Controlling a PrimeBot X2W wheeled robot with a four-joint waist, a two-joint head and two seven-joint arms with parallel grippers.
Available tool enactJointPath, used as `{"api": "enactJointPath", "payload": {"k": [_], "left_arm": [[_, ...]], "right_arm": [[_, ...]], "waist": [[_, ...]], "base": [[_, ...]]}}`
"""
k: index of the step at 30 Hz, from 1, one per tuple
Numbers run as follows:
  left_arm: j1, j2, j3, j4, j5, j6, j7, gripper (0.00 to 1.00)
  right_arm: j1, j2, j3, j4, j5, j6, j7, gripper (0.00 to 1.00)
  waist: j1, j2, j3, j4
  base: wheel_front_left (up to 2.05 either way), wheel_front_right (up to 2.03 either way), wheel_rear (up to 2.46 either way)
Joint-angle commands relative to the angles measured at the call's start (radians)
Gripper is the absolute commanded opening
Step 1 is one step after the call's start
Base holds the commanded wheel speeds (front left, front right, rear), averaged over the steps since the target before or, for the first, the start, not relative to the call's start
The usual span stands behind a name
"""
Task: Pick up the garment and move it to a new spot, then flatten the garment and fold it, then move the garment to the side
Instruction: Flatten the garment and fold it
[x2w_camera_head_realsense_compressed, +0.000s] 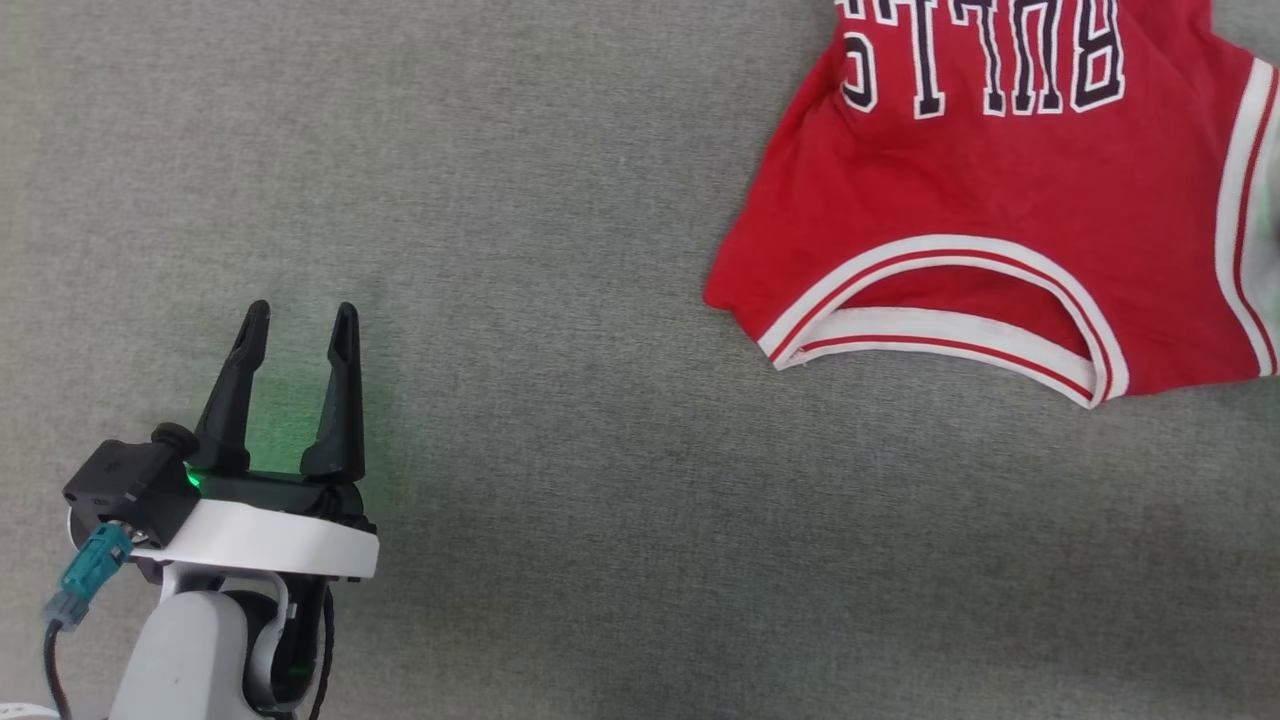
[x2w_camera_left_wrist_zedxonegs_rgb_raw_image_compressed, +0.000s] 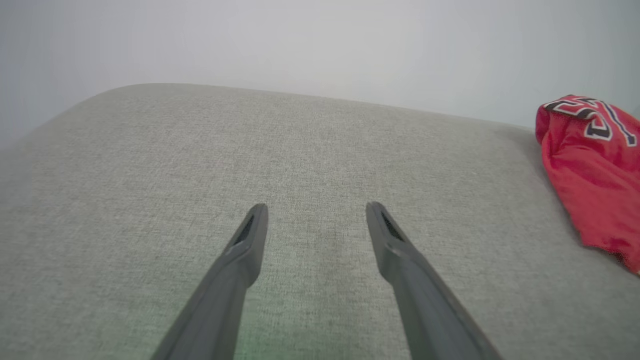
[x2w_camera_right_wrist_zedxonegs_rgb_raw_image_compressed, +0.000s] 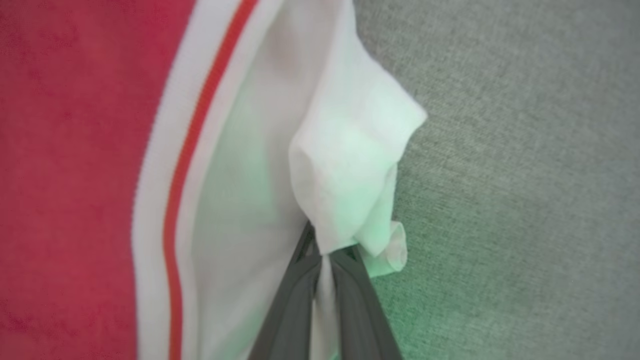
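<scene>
The garment, a red jersey with white-and-red striped trim and upside-down "BULLS" lettering, lies at the upper right of the head view on grey fabric. My left gripper hovers open at the lower left, far from it, with nothing between its fingers. From the left wrist view the garment sits at the far right, beyond the open left gripper. In the right wrist view my right gripper is shut on a bunched fold of the garment's white inner fabric, beside the striped trim.
A grey woven surface spreads under everything. Its rounded far edge meets a pale wall in the left wrist view. Green light from the grippers tints the cloth.
</scene>
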Motion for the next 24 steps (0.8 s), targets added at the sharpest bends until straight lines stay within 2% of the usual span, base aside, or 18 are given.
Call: {"api": "enactJointPath", "payload": {"k": [1,4,8,13,14,20,24], "left_arm": [[-0.012,0.005,0.004,0.001,-0.007,-0.002,-0.002,1.00],[-0.010,0.012,0.005,-0.003,-0.005,-0.002,-0.002,1.00],[-0.009,0.026,0.002,-0.008,-0.005,-0.002,-0.002,1.00],[-0.014,0.040,0.000,-0.015,-0.009,-0.002,-0.002,1.00],[-0.014,0.040,0.000,-0.015,-0.009,-0.002,-0.002,1.00],[-0.011,0.057,-0.010,-0.016,-0.012,-0.002,-0.002,1.00],[-0.016,0.069,-0.019,-0.012,-0.011,-0.002,-0.002,1.00]], "right_arm": [[0.068,0.033,0.024,0.062,0.002,0.000,-0.004,0.00],[0.069,0.015,-0.031,0.050,-0.004,-0.003,-0.036,0.00],[0.097,-0.017,-0.153,0.034,-0.023,-0.004,-0.082,0.00],[0.139,-0.015,-0.356,0.004,-0.058,-0.002,-0.124,0.00],[0.139,-0.015,-0.356,0.004,-0.058,-0.002,-0.124,0.00],[0.214,0.007,-0.543,-0.021,-0.121,-0.002,-0.152,0.00],[0.237,0.045,-0.562,-0.047,-0.138,-0.002,-0.161,0.00]], "waist": [[0.0000,0.0000,-0.004,-0.012],[0.0000,0.0000,-0.011,-0.029],[0.0000,0.0000,-0.016,-0.051],[0.0000,0.0000,-0.014,-0.074],[0.0000,0.0000,-0.014,-0.074],[0.0000,0.0000,-0.009,-0.096],[0.0000,0.0000,-0.013,-0.109]], "base": [[0.00,0.00,0.00],[0.00,0.00,0.00],[0.00,0.00,0.00],[0.00,0.00,0.00],[0.00,0.00,0.00],[0.00,0.00,0.00],[0.00,0.00,0.00]]}}
